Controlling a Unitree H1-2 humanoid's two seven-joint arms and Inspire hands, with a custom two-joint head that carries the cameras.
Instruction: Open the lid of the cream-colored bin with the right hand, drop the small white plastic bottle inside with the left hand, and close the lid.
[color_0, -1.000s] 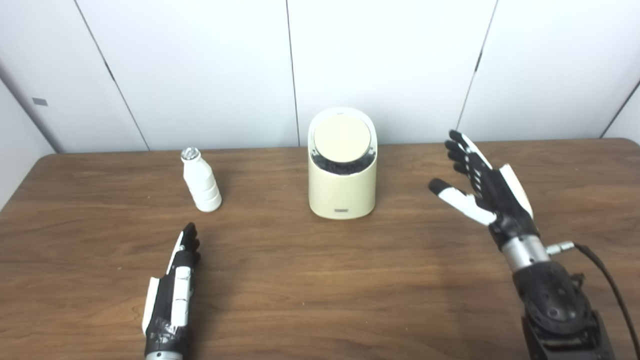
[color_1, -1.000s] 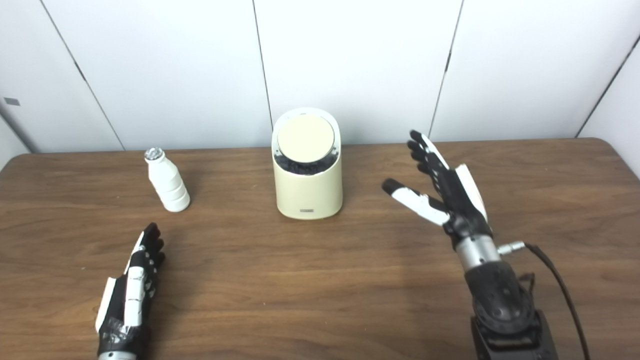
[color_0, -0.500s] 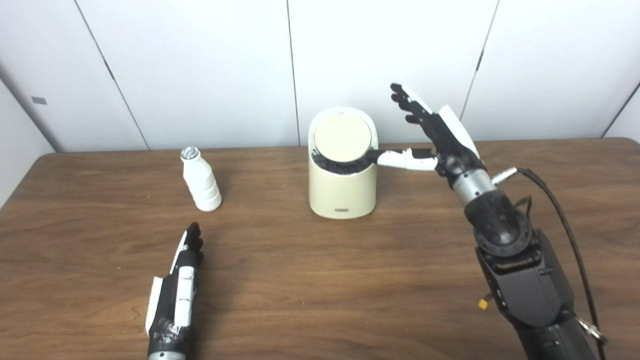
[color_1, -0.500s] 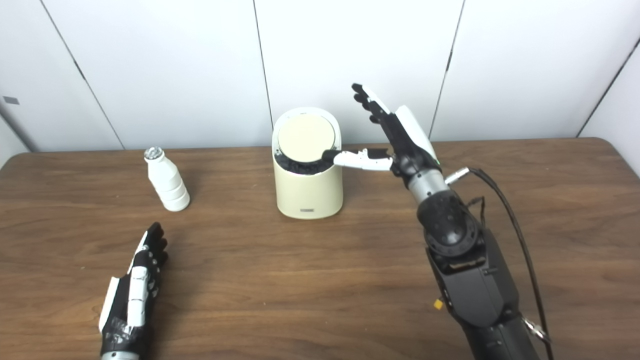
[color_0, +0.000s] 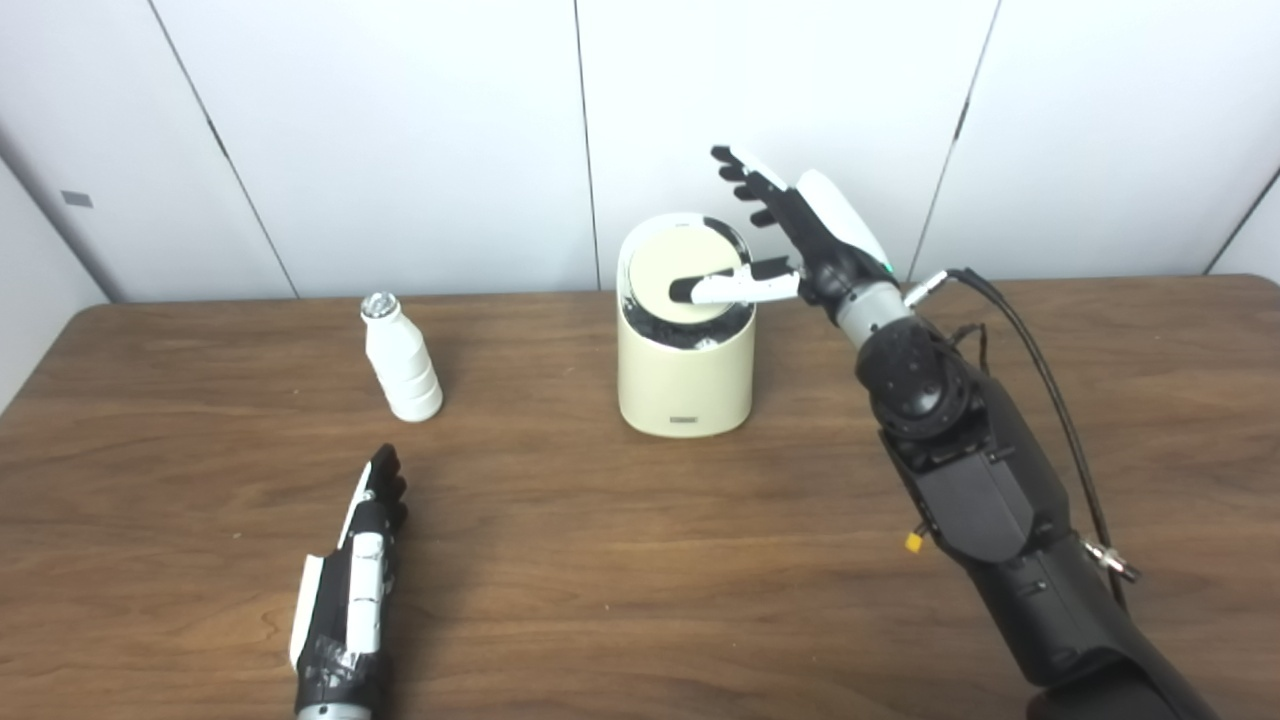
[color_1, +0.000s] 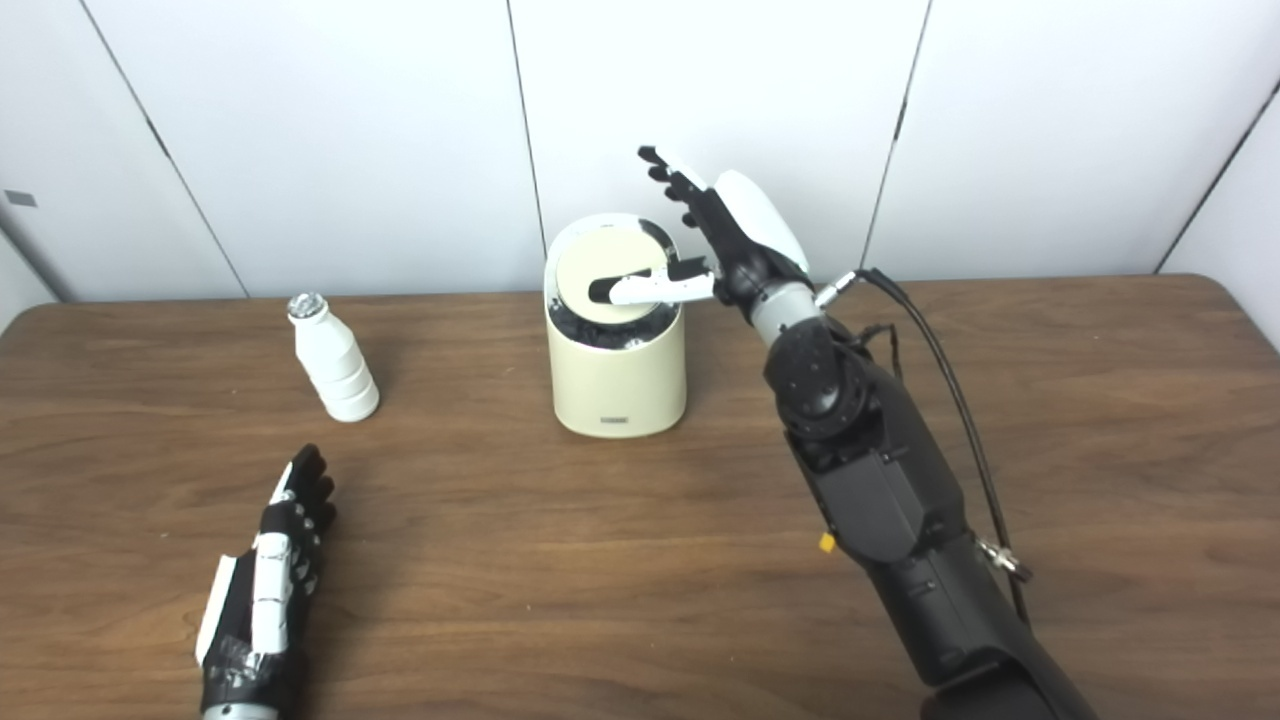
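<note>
The cream-colored bin (color_0: 685, 380) stands upright at the middle back of the brown table. Its round lid (color_0: 680, 270) is tilted, with a dark gap showing along its near edge. My right hand (color_0: 795, 235) hovers open at the bin's right rim, thumb laid across the lid and the other fingers spread up above it. The small white plastic bottle (color_0: 402, 360) with a silver cap stands to the bin's left. My left hand (color_0: 355, 585) is held open and on edge over the table, in front of the bottle and apart from it.
White wall panels (color_0: 400, 130) rise just behind the table's back edge. A black cable (color_0: 1040, 350) loops off my right wrist. Bare brown tabletop (color_0: 640, 560) stretches between my two arms.
My right hand has risen from the table at the right and swung left to the bin. Its thumb now rests on the lid, which has not moved. The left hand has hardly moved.
</note>
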